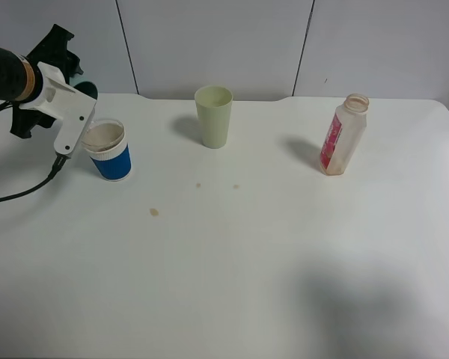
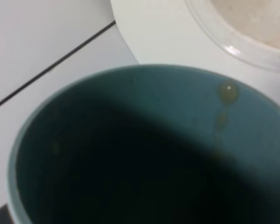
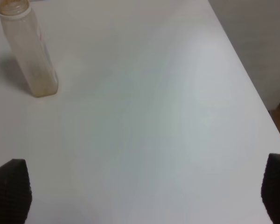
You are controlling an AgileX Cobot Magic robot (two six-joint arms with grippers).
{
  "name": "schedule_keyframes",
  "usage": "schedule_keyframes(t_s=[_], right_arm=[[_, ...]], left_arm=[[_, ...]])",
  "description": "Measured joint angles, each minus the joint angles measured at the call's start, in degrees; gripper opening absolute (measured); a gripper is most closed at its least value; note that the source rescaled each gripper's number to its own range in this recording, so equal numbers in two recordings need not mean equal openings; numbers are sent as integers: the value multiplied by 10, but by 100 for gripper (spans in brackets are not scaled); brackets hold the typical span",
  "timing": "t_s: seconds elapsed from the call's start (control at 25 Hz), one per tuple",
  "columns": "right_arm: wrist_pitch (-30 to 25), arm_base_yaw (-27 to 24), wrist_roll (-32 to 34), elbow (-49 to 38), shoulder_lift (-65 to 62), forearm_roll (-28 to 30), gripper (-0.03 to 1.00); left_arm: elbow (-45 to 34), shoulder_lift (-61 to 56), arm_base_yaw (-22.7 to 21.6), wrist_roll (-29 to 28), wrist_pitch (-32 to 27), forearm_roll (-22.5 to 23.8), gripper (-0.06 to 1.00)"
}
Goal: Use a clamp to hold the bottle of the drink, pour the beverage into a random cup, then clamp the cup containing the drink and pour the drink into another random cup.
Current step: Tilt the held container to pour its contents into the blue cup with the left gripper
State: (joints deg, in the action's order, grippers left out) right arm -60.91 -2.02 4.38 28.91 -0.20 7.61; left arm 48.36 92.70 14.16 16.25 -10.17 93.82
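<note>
Teal and tilted, a cup is held by the shut left pincer over the blue cup, the final pour seemingly underway, while the bottle stands on the tabletop beyond the wide-open, empty right pincer.

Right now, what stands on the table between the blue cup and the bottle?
In the high view, only the pale green cup stands between the blue cup and the bottle, set slightly farther back.
</note>
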Motion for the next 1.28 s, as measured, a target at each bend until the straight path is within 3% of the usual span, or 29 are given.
schedule_keyframes(t_s=[0.48,0.88,1.08,1.28], right_arm=[[0,0,0,0,0,0,98],[0,0,0,0,0,0,98],[0,0,0,0,0,0,98],[0,0,0,0,0,0,98]], left_arm=[[0,0,6,-10,-10,6,1],[0,-38,6,-111,24,-107,1],[1,-61,6,-129,26,-152,1],[1,-92,-9,-130,39,-237,1]])
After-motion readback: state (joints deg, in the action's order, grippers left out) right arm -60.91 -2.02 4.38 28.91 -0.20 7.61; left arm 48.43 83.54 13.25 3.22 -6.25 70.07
